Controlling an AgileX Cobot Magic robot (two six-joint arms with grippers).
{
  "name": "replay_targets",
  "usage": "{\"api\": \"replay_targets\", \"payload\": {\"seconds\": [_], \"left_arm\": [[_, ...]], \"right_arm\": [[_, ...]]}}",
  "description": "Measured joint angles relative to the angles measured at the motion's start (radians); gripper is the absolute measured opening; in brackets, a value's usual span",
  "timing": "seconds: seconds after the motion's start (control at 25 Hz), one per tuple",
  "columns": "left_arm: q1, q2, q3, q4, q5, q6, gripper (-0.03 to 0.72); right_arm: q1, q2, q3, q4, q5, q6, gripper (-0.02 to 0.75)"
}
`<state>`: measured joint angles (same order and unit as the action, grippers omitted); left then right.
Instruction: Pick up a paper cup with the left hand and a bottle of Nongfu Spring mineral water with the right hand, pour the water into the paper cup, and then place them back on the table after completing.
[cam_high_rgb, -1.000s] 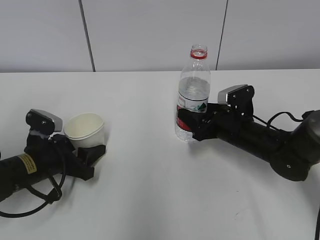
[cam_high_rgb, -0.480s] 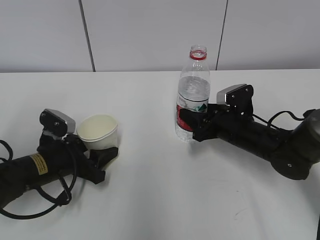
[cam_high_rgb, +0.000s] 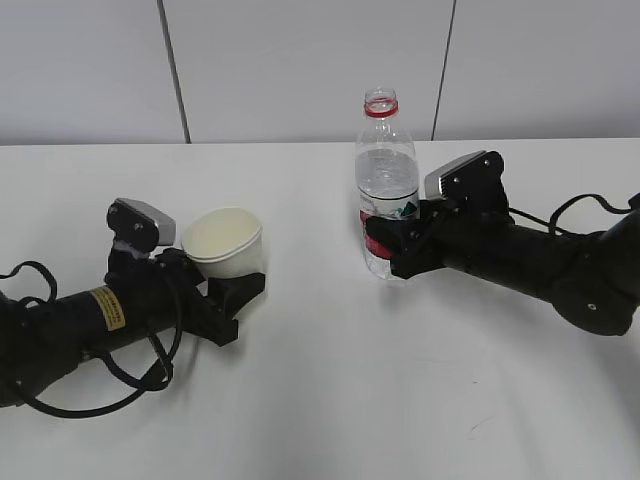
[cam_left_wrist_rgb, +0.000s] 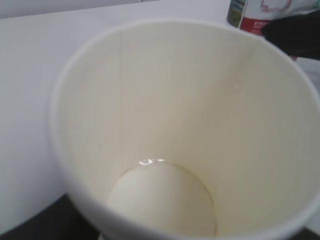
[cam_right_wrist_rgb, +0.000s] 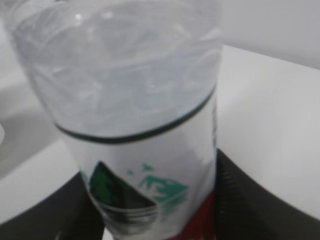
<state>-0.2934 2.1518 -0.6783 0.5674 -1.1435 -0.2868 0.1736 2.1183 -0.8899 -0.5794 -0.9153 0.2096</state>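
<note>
White matte table (cam_high_rgb: 320, 400) under you: your left hand (cam_high_rgb: 228, 290) grips the smooth, tapered paper cup (cam_high_rgb: 228, 243), your right hand (cam_high_rgb: 392, 247) clamps the clear ribbed bottle (cam_high_rgb: 386, 185), uncapped. The left hand has risen and shifted since a second ago.

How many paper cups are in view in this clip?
1. The paper cup sits on the left side of the table, gripped by the left hand; the left wrist view shows it with no water inside. Nothing suggests another is hidden.
</note>
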Motion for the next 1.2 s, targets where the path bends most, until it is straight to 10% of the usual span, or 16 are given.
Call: {"api": "replay_targets", "payload": {"seconds": [1.2], "left_arm": [[-0.029,0.001,-0.100,0.214,0.045,-0.123,0.398]], "right_arm": [[0.000,-0.050,-0.029,-0.020,0.116,-0.278,0.374]]}}
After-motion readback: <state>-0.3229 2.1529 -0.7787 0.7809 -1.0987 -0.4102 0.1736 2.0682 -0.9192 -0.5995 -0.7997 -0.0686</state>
